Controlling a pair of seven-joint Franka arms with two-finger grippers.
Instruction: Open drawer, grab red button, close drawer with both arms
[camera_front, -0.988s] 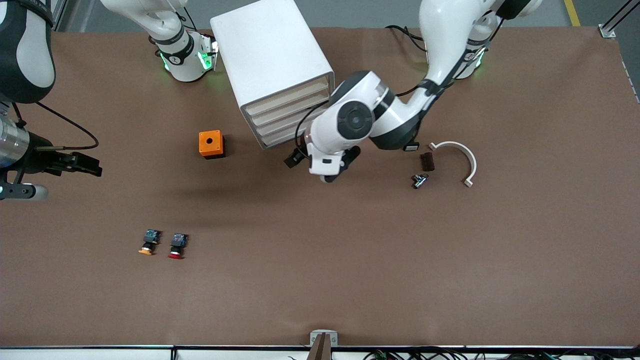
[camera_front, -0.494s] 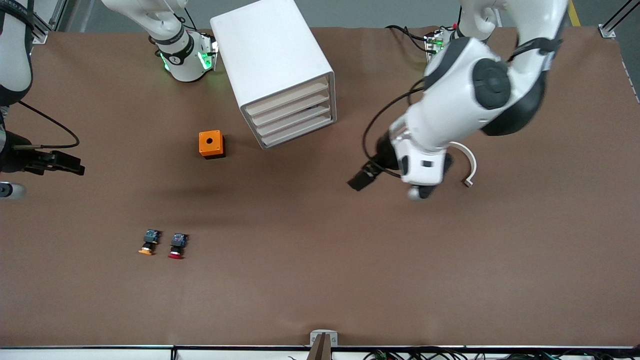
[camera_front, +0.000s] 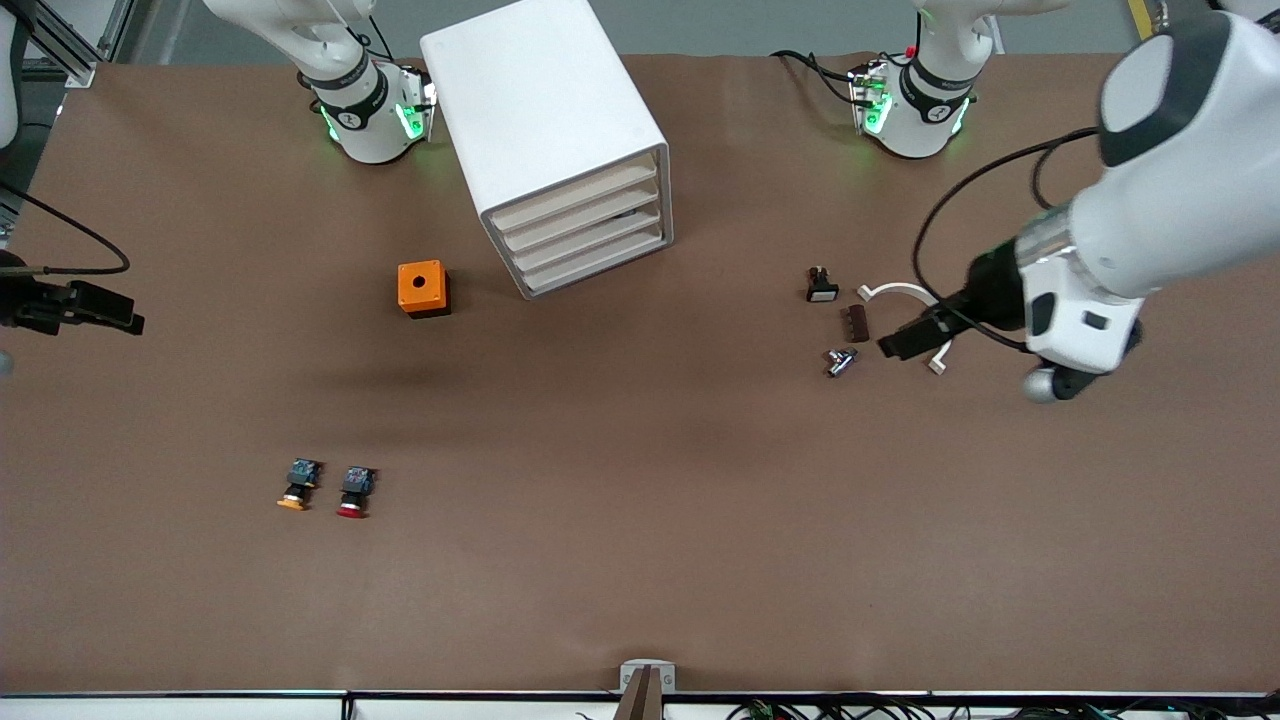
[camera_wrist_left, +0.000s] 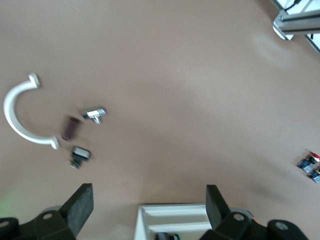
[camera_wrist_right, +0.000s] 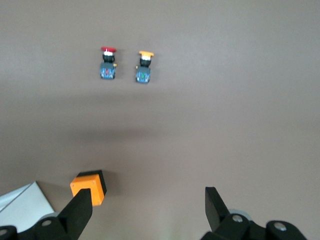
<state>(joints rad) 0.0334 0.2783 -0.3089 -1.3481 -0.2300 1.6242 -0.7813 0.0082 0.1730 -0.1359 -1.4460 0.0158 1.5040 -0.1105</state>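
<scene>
The fingers (camera_wrist_left: 80, 207) of the left gripper (camera_front: 912, 340) stand wide apart and hold nothing, over the white curved clip (camera_front: 905, 292). The right gripper (camera_front: 95, 305), partly cut off at the table's edge, is also spread and empty. The drawers (camera_front: 585, 228) are all closed. The red button (camera_front: 354, 491) lies on its side, cap toward the front camera, just beside the orange-capped button (camera_front: 297, 484).

Even overhead light fell bright on the brown table (camera_front: 640, 560), leaving soft, faint shadows beside the orange cube (camera_front: 422, 288) and cabinet (camera_front: 545, 130). The left wrist view was slightly smeared; green lamps glowed at both bases.
</scene>
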